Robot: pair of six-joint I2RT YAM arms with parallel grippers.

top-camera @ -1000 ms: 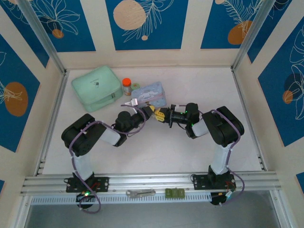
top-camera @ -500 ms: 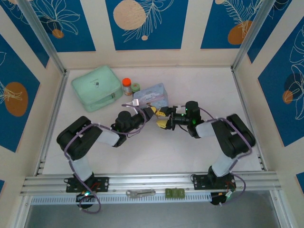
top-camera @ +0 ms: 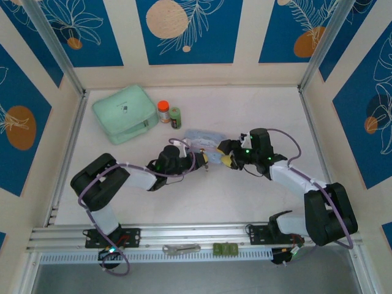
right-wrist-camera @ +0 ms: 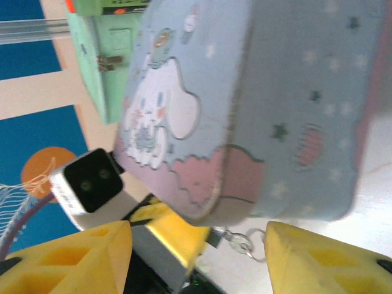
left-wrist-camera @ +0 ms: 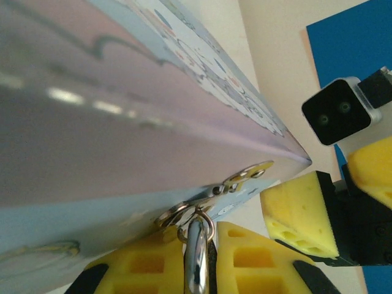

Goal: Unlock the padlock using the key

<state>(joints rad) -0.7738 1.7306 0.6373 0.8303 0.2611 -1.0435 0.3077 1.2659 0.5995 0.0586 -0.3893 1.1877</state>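
Right gripper (right-wrist-camera: pixel 199 248) has let go and drawn back, its jaws spread near the key (left-wrist-camera: pixel 252 171); left gripper (left-wrist-camera: pixel 199 266) pinches the padlock (left-wrist-camera: pixel 197 269) by its shackle (body hidden) beside the light-blue tin (left-wrist-camera: pixel 122 122). The loose key could swing, spoiling any re-grasp

One blue tin (top-camera: pixel 201 135) and one green case (top-camera: pixel 124 112) were there. The jars numbered two: an orange jar (top-camera: pixel 163 111) and a green jar (top-camera: pixel 176 116).
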